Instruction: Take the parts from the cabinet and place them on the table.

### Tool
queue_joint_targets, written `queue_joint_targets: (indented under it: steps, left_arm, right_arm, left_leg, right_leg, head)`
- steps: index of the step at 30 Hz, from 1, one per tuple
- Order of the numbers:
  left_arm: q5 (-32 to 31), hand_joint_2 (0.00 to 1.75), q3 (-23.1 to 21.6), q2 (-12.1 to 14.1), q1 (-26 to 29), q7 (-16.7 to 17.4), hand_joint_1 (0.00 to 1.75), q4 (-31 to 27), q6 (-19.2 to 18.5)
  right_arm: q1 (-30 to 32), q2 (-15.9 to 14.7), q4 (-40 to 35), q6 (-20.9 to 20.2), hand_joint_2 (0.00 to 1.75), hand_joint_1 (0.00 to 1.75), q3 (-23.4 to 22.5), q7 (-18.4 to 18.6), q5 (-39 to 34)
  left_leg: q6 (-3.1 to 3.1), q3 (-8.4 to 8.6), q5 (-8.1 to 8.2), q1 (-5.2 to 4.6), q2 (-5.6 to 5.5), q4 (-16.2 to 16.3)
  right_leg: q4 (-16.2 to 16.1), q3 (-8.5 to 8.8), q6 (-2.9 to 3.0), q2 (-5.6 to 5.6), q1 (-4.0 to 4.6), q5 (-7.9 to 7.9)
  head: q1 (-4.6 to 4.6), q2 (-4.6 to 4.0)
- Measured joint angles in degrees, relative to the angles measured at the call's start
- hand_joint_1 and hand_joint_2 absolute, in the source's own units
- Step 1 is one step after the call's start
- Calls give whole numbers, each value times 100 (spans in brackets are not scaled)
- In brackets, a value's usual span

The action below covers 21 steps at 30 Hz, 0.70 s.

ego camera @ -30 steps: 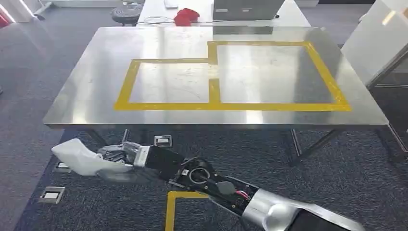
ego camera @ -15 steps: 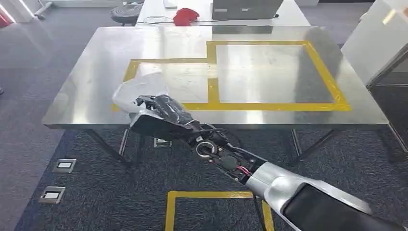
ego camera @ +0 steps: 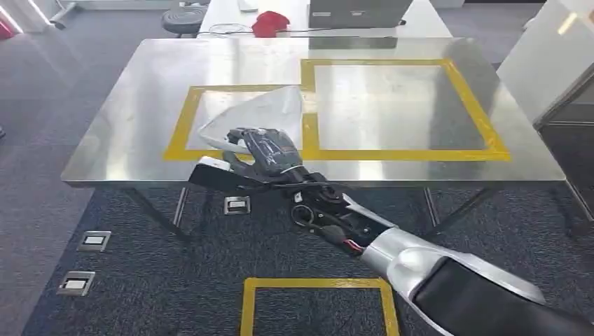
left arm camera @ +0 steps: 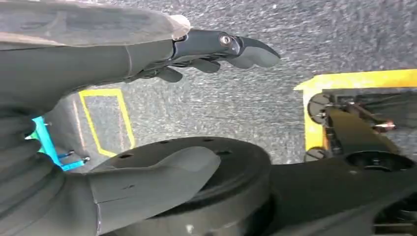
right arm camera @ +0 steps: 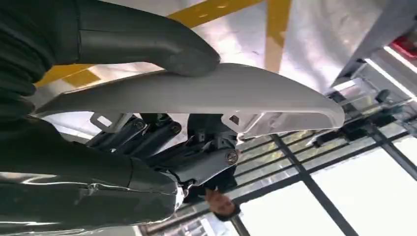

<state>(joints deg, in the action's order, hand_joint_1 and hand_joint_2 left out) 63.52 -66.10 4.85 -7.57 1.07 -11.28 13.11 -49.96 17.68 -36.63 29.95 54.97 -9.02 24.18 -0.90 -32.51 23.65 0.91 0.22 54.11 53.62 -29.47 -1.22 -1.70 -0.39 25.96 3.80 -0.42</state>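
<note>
Over the table (ego camera: 126, 133), the right hand (ego camera: 263, 150) grips the grey part (ego camera: 263, 112).

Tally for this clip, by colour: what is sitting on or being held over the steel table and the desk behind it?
White/grey part, held by the right hand over the steel table: 1
Red object on the far desk: 1
Grey box-like item on the far desk: 1
Total: 3
</note>
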Motion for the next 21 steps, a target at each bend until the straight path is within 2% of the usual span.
queue_joint_targets:
  steps: [4,9,10,12,13,14,15,16,17,18,19,20,21]
  left_arm:
    - [-4,175,-2,-15,-89,-7,0,0,-33]
    - [-98,175,-28,-26,-164,-94,0,0,-131]
    - [-122,175,-59,-24,-177,-59,0,0,-151]
    - [-155,175,-101,-22,-189,20,0,0,-181]
    - [-164,175,-116,-22,-189,55,0,0,-186]
    - [-179,175,-137,-31,-186,79,0,0,-188]
    - [-188,175,-146,-31,-192,81,0,0,-188]
    - [-188,175,-149,-31,-204,88,0,0,-188]
    - [-188,175,-149,-31,-205,90,0,0,-188]
    - [-190,175,-153,-28,-202,94,0,0,-188]
    - [-190,175,-157,-31,-193,94,0,0,-188]
    - [-188,175,-164,-31,-181,98,0,0,-188]
    - [-190,175,-177,-35,-174,98,0,0,-188]
  right_arm:
    - [-17,63,186,48,175,175,94,80,165]
    - [-17,105,349,-55,175,175,129,28,52]
    - [-17,105,367,-72,175,175,120,15,23]
    - [-22,105,400,-90,175,175,85,8,43]
    - [-30,100,415,-88,175,175,72,8,71]
    - [-39,96,428,-86,175,175,55,0,106]
    - [-53,96,430,-86,175,175,44,-7,133]
    - [-48,90,439,-81,175,175,33,-7,139]
    - [-28,76,448,-81,175,175,28,-7,139]
    - [2,61,461,-81,175,175,22,-3,139]
    - [35,44,478,-81,175,175,6,-3,139]
    - [48,37,492,-81,175,175,-2,-3,139]
    - [49,33,502,-81,175,175,-5,-5,139]
  left_leg:
    - [-1,2,-1,0,1,-3]
    - [47,-18,31,-22,1,39]
    - [63,-21,41,-32,1,32]
    - [149,19,66,-26,-10,-60]
    - [203,125,97,10,-29,-137]
    - [222,190,99,2,-39,-174]
    - [240,220,111,-8,-42,-175]
    - [255,252,132,-15,-43,-174]
    - [252,288,165,-18,-58,-174]
    - [241,333,207,-16,-84,-174]
    - [221,405,254,-6,-112,-174]
    - [192,489,315,8,-148,-171]
    - [158,577,383,23,-176,-169]
  right_leg:
    - [0,0,0,1,0,0]
    - [-16,2,-35,-12,-40,-2]
    - [-39,6,-56,-15,-51,-4]
    - [52,50,-128,-7,-50,-72]
    - [95,-56,-144,-5,-61,3]
    - [321,-143,-139,63,-65,92]
    - [751,-378,-114,109,-63,265]
    - [1271,-684,-118,147,-64,427]
    - [1715,-975,-134,160,-68,542]
    - [1971,-1190,-137,160,-69,562]
    - [1927,-1273,-154,158,-76,478]
    - [1637,-1225,-141,158,-83,333]
    - [1198,-1101,-153,158,-96,132]
  head:
    - [0,0]
    - [0,0]
    - [0,0]
    - [0,0]
    - [4,0]
    - [-11,0]
    - [-24,0]
    - [-29,0]
    - [-33,0]
    - [-31,0]
    - [-31,0]
    - [-35,0]
    - [-31,0]
